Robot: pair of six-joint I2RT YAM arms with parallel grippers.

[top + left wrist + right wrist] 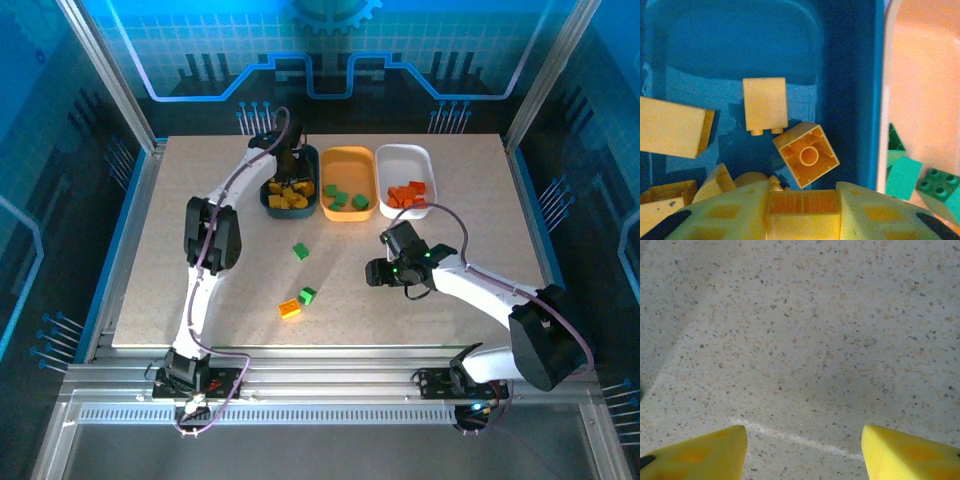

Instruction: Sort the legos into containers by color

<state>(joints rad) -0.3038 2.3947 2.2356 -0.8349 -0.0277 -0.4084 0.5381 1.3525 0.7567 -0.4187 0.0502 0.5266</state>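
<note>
Three shallow plastic trays sat along the far edge of the speckled beige surface: a dark teal tray with yellow bricks, an orange-yellow tray with green bricks, and a white tray with red-orange bricks. So the sort was mostly done.

We counted three loose ones mid-surface: a small green brick, a second green brick, and an orange-and-yellow brick touching or just beside it.

The left arm reached far forward, almost fully stretched, with its wrist bent down over the teal tray. We judged this to be a drop-off, since yellow goes there.

The left fingers were narrow, with a small yellow plastic brick wedged between them and touching both, low over the yellow pile. An upturned yellow brick lay just ahead.

The right arm was folded in, elbow near its base, with the wrist pointing left toward the loose bricks. It was probably parked there for the next pick.

The right fingers were spread wide over bare surface with nothing between them. The loose bricks sat to their left, apart from them.
</note>
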